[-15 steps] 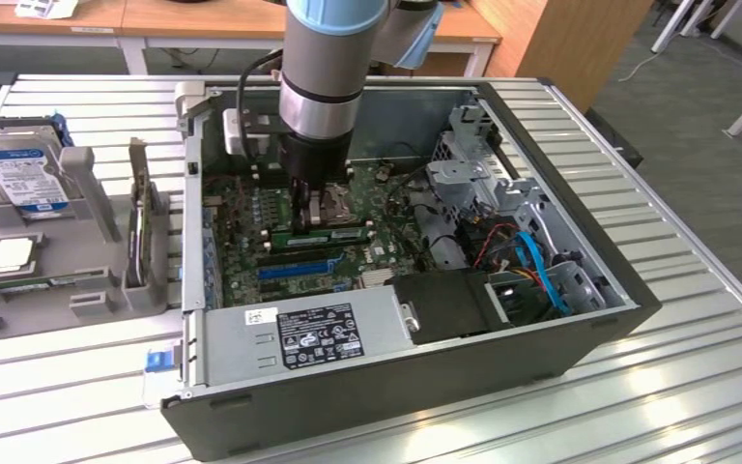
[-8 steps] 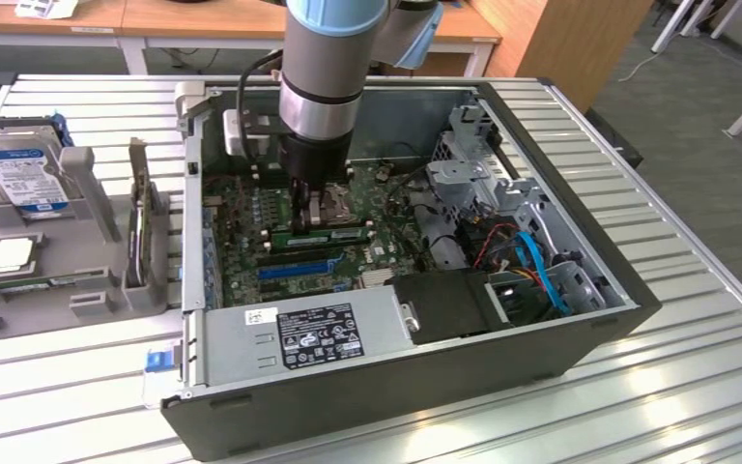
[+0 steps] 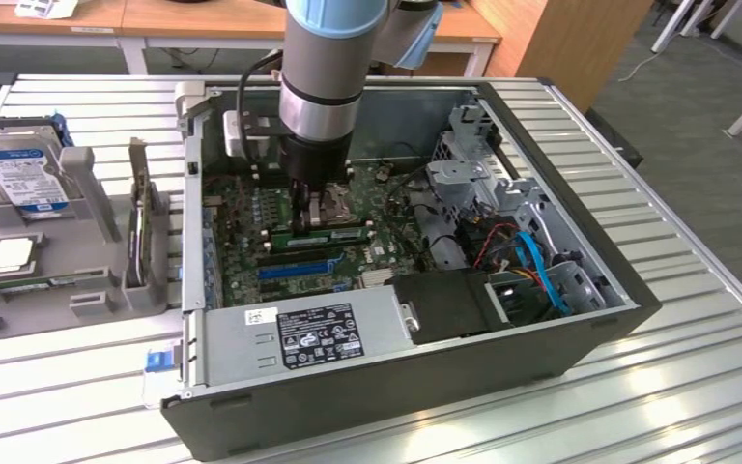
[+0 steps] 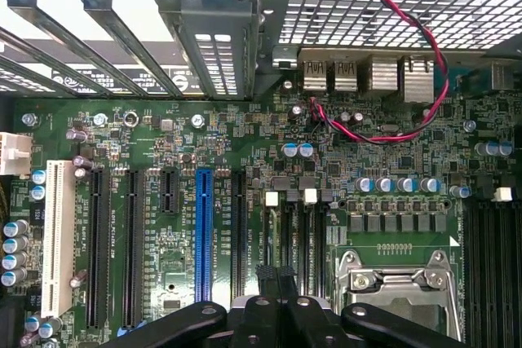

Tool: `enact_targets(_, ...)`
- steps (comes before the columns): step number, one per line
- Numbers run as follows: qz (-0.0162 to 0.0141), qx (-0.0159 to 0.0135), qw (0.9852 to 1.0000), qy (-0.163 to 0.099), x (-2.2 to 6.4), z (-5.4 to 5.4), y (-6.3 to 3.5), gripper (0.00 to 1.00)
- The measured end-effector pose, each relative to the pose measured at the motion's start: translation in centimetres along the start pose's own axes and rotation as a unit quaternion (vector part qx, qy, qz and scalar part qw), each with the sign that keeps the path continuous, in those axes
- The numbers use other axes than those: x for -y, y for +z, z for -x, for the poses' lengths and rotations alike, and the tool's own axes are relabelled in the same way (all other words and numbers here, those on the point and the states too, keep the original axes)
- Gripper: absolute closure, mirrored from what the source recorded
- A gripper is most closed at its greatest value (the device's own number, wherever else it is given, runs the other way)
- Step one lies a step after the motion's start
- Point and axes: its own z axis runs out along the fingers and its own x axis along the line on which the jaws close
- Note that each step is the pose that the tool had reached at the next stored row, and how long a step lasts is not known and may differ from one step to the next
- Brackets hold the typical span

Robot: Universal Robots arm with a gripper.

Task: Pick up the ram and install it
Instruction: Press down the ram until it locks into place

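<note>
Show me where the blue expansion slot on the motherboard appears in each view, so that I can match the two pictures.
Exterior view: the blue slot lies on the motherboard, on the side near the power supply.
Wrist view: the blue slot runs among the long black slots.
Shared landmark: the metal CPU socket.

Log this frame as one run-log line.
tool: shut | position: over motherboard inside PC case | ram: lying in memory slot area

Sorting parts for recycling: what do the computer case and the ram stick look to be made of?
Computer case: probably sheet metal, matte dark-grey outside, bare grey inside, judging by its thin folded edges. Ram: looks like green circuit board carrying small dark chips; finish too small to judge.
</note>
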Motion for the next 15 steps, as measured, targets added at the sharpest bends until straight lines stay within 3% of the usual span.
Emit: enact_targets(15, 0.0000, 0.0000, 1.0000, 0.000, 0.01, -0.05, 0.17, 0.90)
